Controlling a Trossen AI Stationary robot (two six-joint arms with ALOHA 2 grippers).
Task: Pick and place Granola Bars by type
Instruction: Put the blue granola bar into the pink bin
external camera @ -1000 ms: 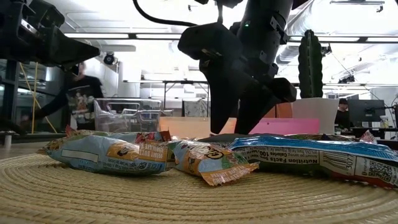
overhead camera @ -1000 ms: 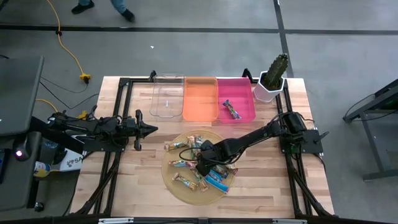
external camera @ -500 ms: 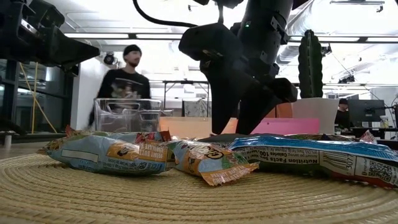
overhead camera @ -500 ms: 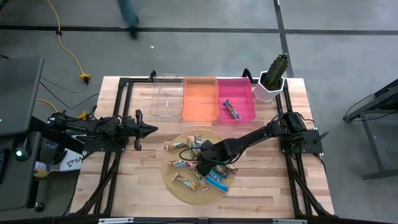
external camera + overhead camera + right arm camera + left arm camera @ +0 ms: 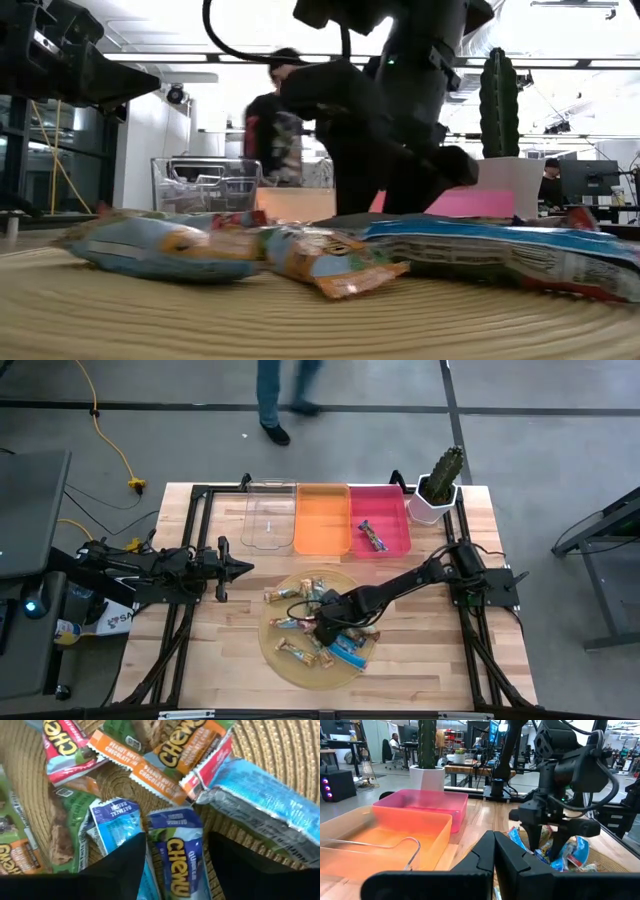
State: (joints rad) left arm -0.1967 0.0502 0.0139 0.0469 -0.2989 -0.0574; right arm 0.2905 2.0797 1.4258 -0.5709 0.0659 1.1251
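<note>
Woven mat [image 5: 275,660] taken as landmark. Heap of Granola Bars [image 5: 320,630] on its middle: blue, orange and green-and-red wrappers, overlapping. Right gripper [image 5: 322,630] low over the heap, fingers apart and straddling a blue Chewy bar [image 5: 177,850]; not clamped on it yet, no lift. Left gripper [image 5: 245,568] parked just off the mat's left-rear edge, fingers together, holding nothing.

Beyond the mat's far edge, three bins side by side: clear bin [image 5: 269,515], orange bin [image 5: 322,518], pink bin [image 5: 380,520]. Only one dark bar [image 5: 373,536] placed so far, in the pink bin; nothing seen in the clear and orange ones. Judged early in the sort: nearly the whole heap left to move. Cactus pot [image 5: 433,500] past the pink bin. Person [image 5: 280,390] walking behind the table.
</note>
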